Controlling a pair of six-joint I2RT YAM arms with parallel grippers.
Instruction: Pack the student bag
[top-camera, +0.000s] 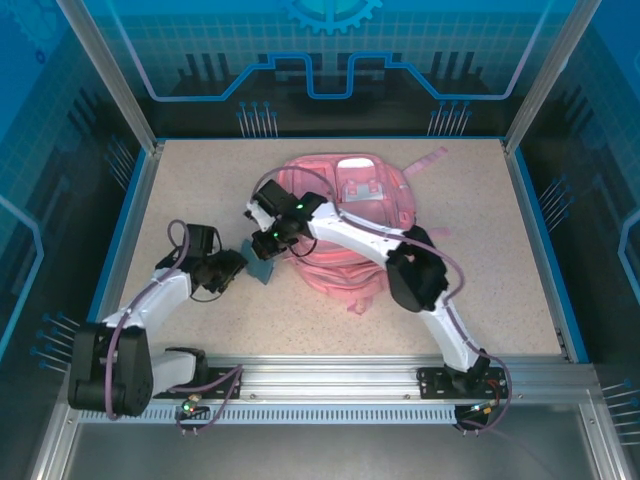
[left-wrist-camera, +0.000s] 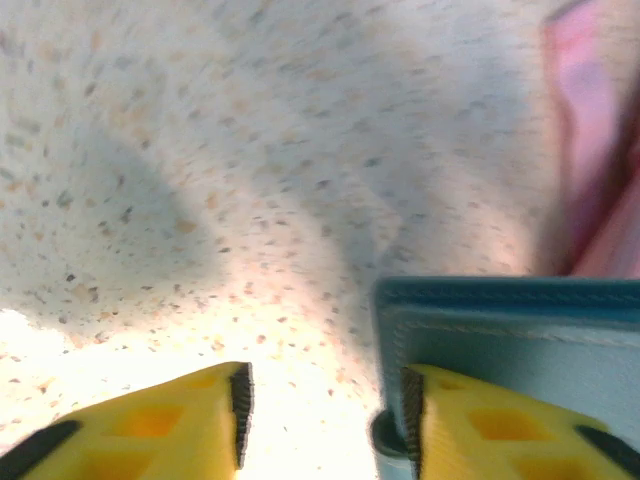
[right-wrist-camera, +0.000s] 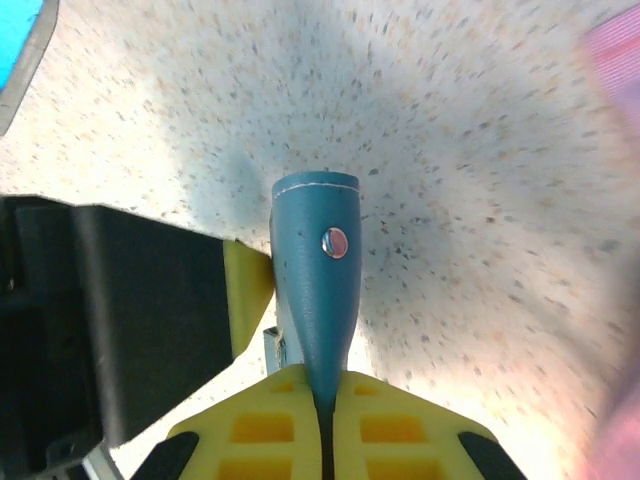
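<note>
The student bag (top-camera: 350, 205) is a pink backpack lying flat at the table's middle, partly under my right arm. Just off its left edge lies a flat teal-blue book (top-camera: 261, 270) with a snap-button tab (right-wrist-camera: 316, 270). My right gripper (right-wrist-camera: 321, 388) is shut on that tab, above the book in the top view (top-camera: 268, 242). My left gripper (left-wrist-camera: 325, 400) stands open low over the table, and the book's edge (left-wrist-camera: 500, 330) sits against its right finger (left-wrist-camera: 470, 425). From above, the left gripper (top-camera: 237, 266) is at the book's left side.
The speckled tabletop (top-camera: 180, 200) is bare to the left and behind. The left gripper's black body (right-wrist-camera: 130, 320) sits close beside the held tab. Blue side rails (top-camera: 118, 235) and a metal rail (top-camera: 330, 375) at the near edge bound the table. Pink bag fabric (left-wrist-camera: 600, 130) lies right of the book.
</note>
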